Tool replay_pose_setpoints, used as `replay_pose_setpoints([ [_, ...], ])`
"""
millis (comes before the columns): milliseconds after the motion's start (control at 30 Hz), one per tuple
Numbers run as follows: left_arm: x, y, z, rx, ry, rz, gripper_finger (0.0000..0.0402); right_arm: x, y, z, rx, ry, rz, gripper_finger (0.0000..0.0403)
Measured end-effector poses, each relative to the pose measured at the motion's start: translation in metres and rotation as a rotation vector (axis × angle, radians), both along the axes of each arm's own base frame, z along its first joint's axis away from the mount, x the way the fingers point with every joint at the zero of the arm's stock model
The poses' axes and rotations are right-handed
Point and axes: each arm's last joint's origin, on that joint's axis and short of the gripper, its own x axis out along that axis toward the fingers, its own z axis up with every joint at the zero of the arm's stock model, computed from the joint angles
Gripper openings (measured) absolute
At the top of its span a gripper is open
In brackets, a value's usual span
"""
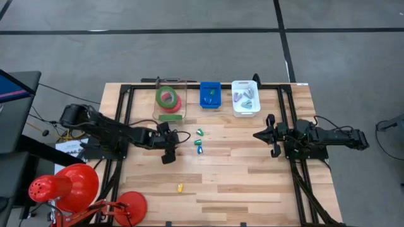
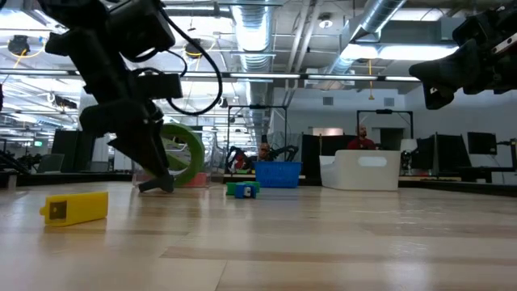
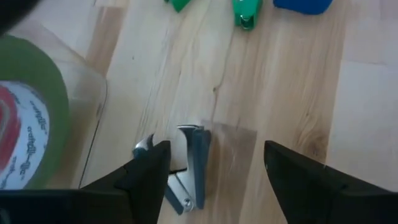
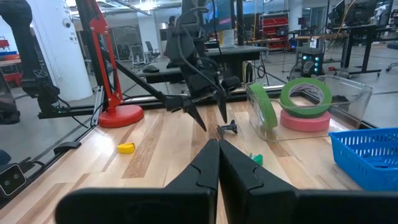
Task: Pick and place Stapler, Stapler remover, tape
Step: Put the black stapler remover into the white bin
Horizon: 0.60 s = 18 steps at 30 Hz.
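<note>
A silver staple remover (image 3: 191, 168) lies flat on the wood. My left gripper (image 3: 214, 162) is open, with one finger on either side of the remover and the far-side finger closer to it. From above, the left gripper (image 1: 172, 145) sits left of centre, beside the clear tray (image 1: 158, 112). Red-pink and green tape rolls (image 1: 167, 99) lie in that tray. Another green roll (image 4: 263, 104) stands on edge inside it. Small green and blue staplers (image 1: 199, 142) lie right of the gripper. My right gripper (image 4: 217, 152) is shut and waits above the table's right side (image 1: 268, 133).
At the far edge stand a blue bin (image 1: 210, 94) holding small staplers and a white bin (image 1: 245, 98) holding silver removers. A yellow item (image 1: 180, 187) lies toward the near edge. A red lamp (image 1: 69, 186) stands at the near left corner. Bare wood lies between the arms.
</note>
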Motion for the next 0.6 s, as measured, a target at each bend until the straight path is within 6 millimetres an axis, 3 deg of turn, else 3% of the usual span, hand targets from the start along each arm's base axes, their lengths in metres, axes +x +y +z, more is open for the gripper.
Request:
replay_pose_setpoints([
  [600, 0.0016, -0.0001, -0.0032, 0.002, 0.006, 0.001, 0.0146, 0.0, 0.0, -0.0001, 0.0, 0.001, 0.0, 0.0],
])
